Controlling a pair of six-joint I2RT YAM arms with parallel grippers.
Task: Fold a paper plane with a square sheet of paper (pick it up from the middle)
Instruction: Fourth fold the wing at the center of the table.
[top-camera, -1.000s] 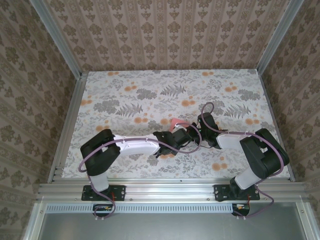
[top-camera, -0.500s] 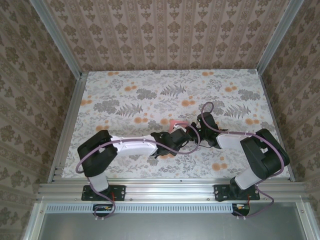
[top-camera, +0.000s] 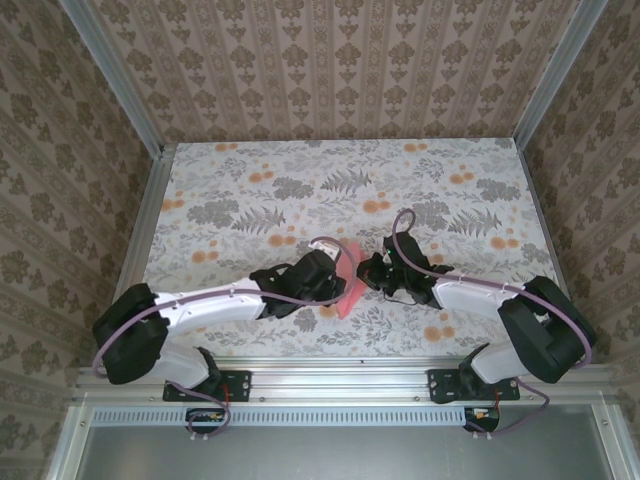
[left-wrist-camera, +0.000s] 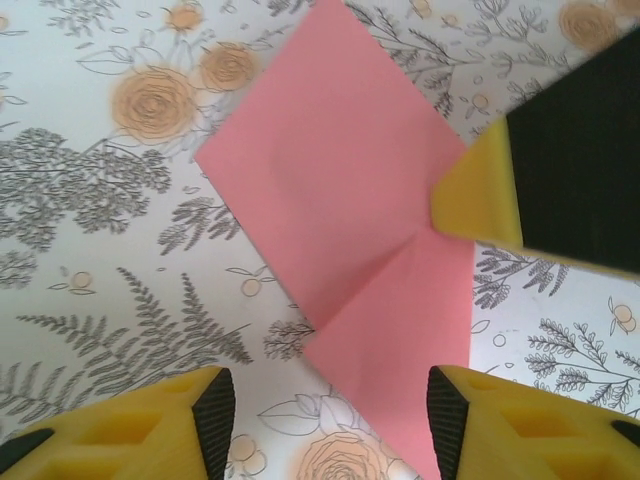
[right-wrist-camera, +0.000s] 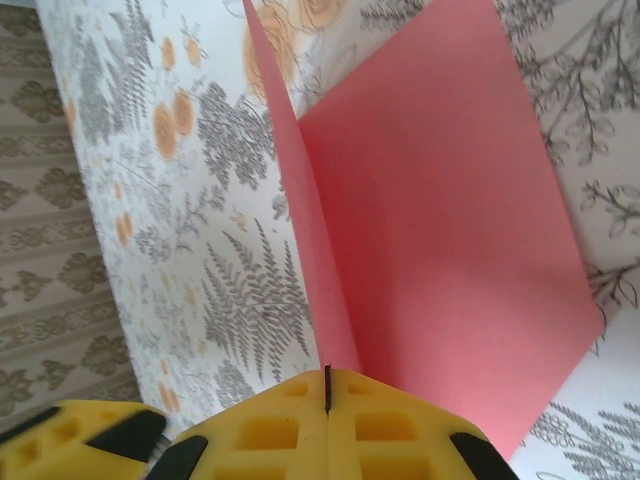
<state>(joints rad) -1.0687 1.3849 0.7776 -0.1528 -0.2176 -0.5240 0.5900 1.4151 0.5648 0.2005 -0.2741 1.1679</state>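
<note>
The square sheet of paper is salmon pink and folded along a centre crease, so its two flaps meet in a V. Seen from above, the paper lies between the two grippers near the table's front middle. My right gripper is shut on the raised crease, one flap spreading to the right of it. Its yellow fingertip touches the sheet's right side in the left wrist view. My left gripper hangs open over the sheet's near corner, holding nothing. From above, the left gripper sits just left of the paper.
The tablecloth is printed with grey ferns and orange flowers. Patterned walls and aluminium rails enclose the table on three sides. Both arms reach inward low over the front strip; the cloth behind them is bare.
My left gripper has opened and let go of the paper, and its arm has risen a little and moved slightly to the left. The right gripper has moved left and nearer with the sheet.
</note>
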